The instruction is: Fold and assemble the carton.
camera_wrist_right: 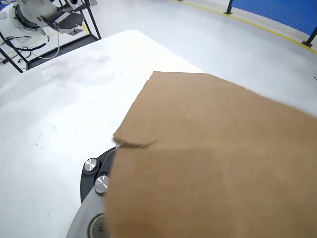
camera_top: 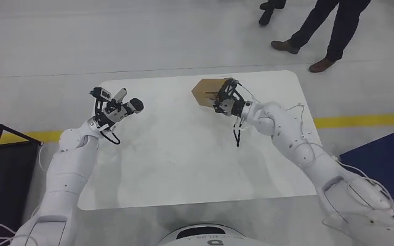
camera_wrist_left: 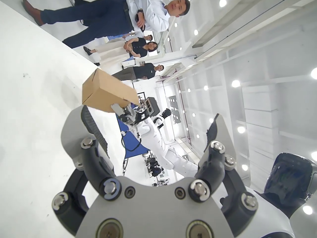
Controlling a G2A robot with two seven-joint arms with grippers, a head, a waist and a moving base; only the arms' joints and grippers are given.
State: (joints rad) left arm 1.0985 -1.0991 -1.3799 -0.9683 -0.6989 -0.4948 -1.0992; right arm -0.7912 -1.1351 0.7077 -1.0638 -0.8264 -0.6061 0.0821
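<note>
with the right tool [camera_top: 221, 98] pinching the carton [camera_top: 203, 91] near the surface's [camera_top: 184, 154] far edge, the spread left tool [camera_wrist_left: 151, 118] should brace the opposite end so creases stay square.

The carton [camera_top: 204, 91] was seen as matt brown cardboard. The table [camera_top: 184, 160] was finished smooth and faintly scuffed. The left gripper [camera_wrist_left: 151, 112] was fitted with ribbed black pads [camera_wrist_left: 95, 130] and shiny metal screws [camera_wrist_left: 87, 142].

Top-down and wrist views, shared carton [camera_top: 205, 91]
</note>
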